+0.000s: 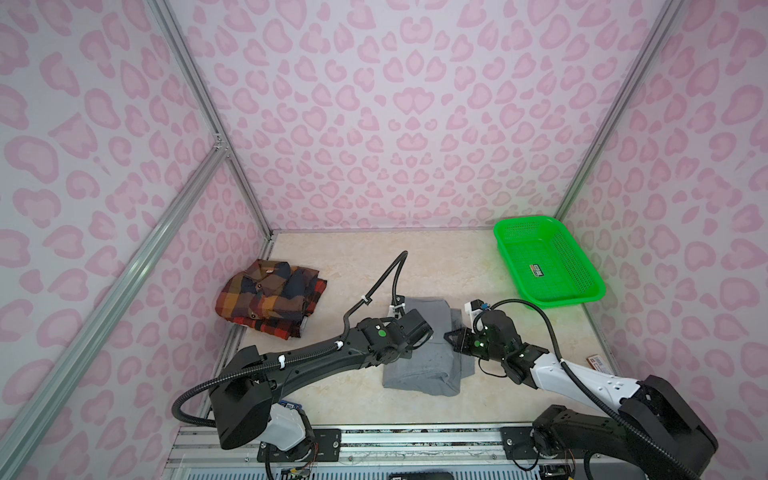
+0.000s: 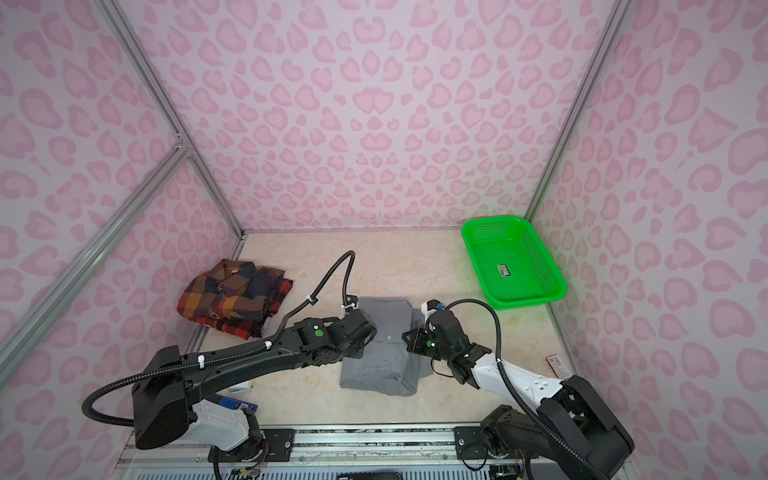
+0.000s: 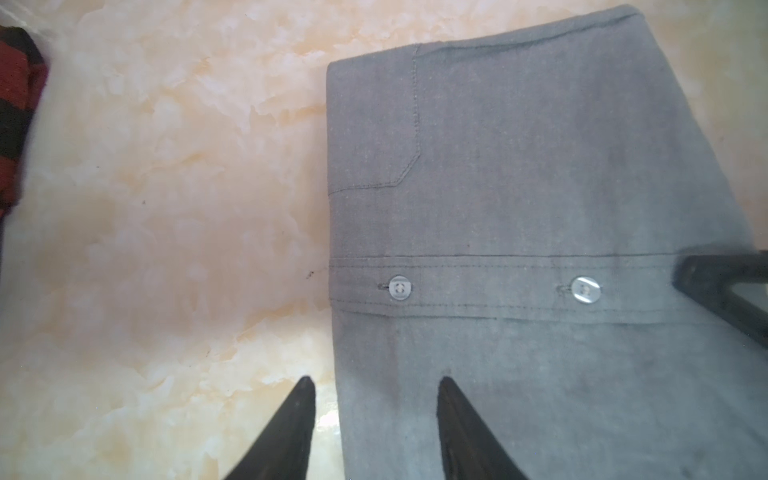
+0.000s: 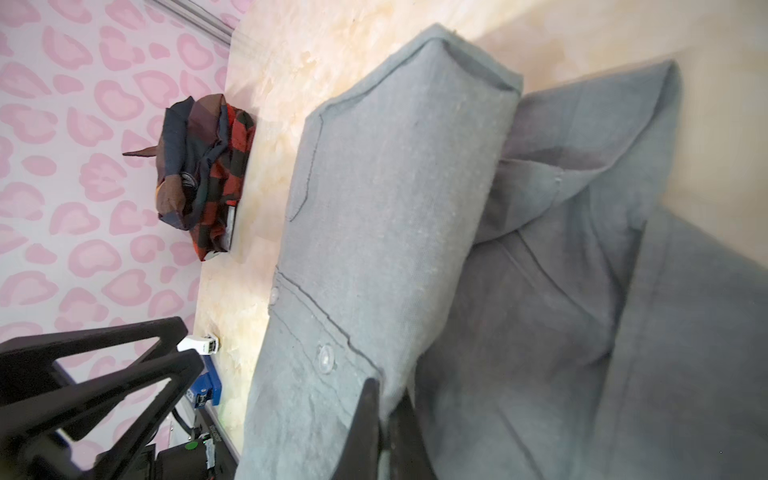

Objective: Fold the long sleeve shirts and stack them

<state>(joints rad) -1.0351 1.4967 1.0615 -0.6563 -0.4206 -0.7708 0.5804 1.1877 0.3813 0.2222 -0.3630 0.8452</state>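
In a top view the gray shirt (image 1: 428,374) lies folded at lower centre, with the plaid shirt (image 1: 270,297) well apart at mid-left. Left wrist: the left tool (image 3: 376,380), half open and empty, straddles the gray shirt's edge. Right wrist: the right tool (image 4: 384,399) is closed, pinching the top fold's edge. So thin a bite may slip, spilling the fold.

Marbled beige bench (image 1: 415,266) carries: folded plaid shirt (image 1: 270,297) far left, gray shirt (image 1: 432,374) centre, green basket (image 1: 575,266) far right, small packet (image 1: 597,362) at right edge.
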